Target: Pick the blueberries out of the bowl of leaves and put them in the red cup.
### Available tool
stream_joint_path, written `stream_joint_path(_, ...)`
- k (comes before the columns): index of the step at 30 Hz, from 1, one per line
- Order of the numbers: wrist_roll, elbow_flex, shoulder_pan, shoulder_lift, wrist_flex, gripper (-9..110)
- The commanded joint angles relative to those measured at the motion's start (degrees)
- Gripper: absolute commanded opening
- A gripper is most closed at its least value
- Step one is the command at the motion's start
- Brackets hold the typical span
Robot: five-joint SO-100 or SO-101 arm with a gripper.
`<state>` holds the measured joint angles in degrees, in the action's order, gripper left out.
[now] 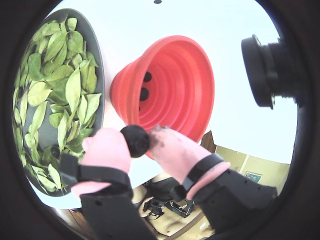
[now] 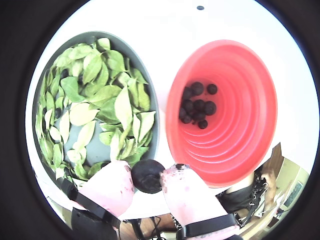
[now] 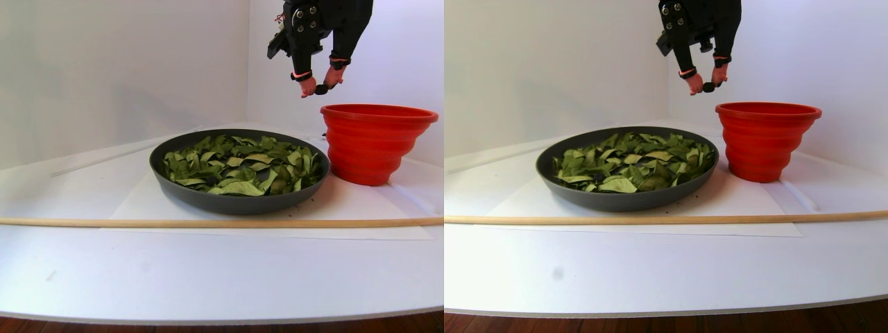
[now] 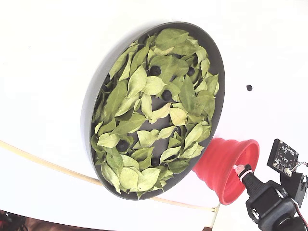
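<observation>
1. The gripper (image 2: 146,176) is pinching one blueberry (image 2: 146,176) between its two pink fingertips (image 2: 112,185), with the jaws narrowed onto the berry and no gap showing.
2. In the stereo pair view the gripper (image 3: 320,88) is hanging in the air above the desk (image 3: 222,277), just over the near rim of the red cup (image 3: 368,149) and a little toward the bowl (image 3: 229,200).
3. In a wrist view the cup's mouth (image 2: 235,115) is lying at about 1 o'clock from the held berry, with the rim just beside the right-hand fingertip; I judge the berry is not yet fully over the opening, so the coming move is turning on a short carry toward 1 o'clock before the jaws let go.
4. Several blueberries (image 2: 197,107) are already sitting in the bottom of the cup.
5. The bowl of leaves (image 2: 95,115) is lying at about 10 o'clock from the gripper in that view; in the fixed view a few dark berries (image 4: 122,145) are still showing among the leaves (image 4: 144,86), so the task is looking partly done.
6. The red cup is standing just beside the bowl at its 3 o'clock in the stereo pair view.
7. No brand, label or readable writing is showing anywhere.
</observation>
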<state>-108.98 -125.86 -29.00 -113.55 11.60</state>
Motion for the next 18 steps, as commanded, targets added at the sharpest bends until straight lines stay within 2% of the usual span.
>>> stream_joint_path(1,-0.35,3.16,-2.90,-6.59,0.00,9)
stream_joint_path(18,-0.97,8.61,-7.47,-2.02,-1.85,10)
